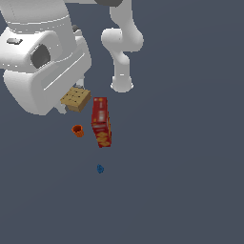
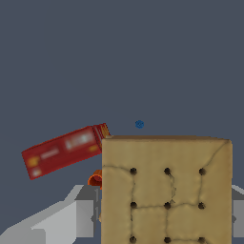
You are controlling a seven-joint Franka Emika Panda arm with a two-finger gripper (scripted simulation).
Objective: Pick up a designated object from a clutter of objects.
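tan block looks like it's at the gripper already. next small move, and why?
Probably a short straight lift. In the wrist view the tan block fills the space between the fingers; in the exterior view it sits under the arm's hand, close to the red box and orange cup. Whether the grip is firm can't be told.

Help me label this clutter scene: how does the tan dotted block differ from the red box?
The tan block is plain beige with a grid of dark dots; the red box is red with yellow lettering. The tan block is flat and square, the red box long and much larger. The tan block sits right under the arm; the red box stands clear of it. Both are box-shaped.
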